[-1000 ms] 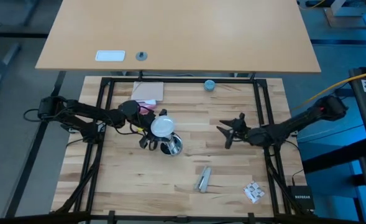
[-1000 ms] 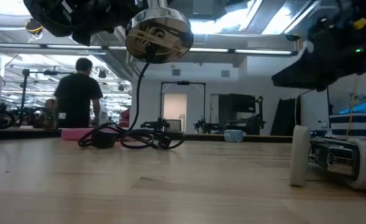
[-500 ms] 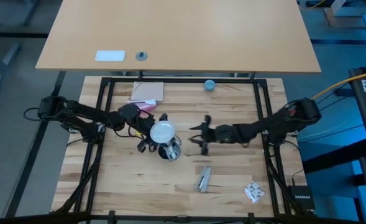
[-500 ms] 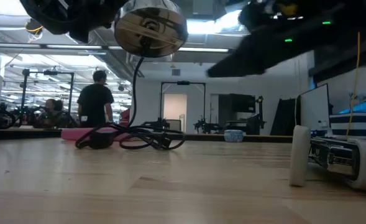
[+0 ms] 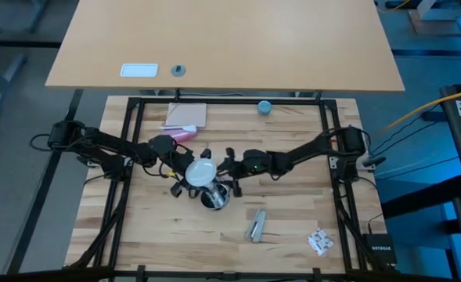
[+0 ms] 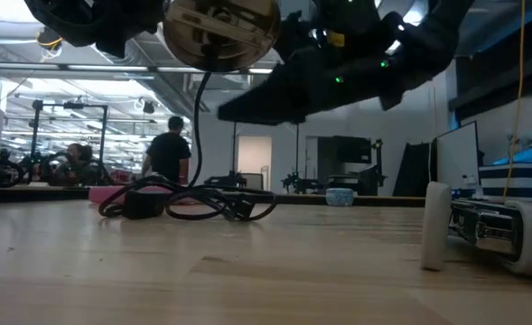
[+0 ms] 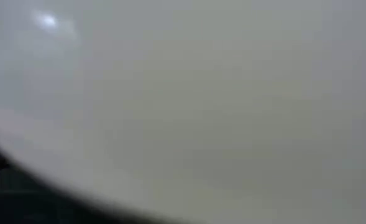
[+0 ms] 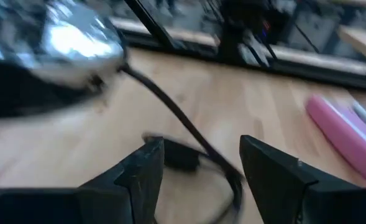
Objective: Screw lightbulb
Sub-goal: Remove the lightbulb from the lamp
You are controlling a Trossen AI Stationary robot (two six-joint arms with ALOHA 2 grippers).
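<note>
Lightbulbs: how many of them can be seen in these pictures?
1. The lightbulb hangs above the middle of the wooden table, at the left gripper, just over a shiny metal fixture. Others may be hidden under the arms.

Object: small white frosted globe lightbulb (image 5: 199,171)
Pose: round white face turned up toward the overhead camera
Place: mid-table, raised over a shiny metal lamp fixture (image 5: 215,197)
</note>
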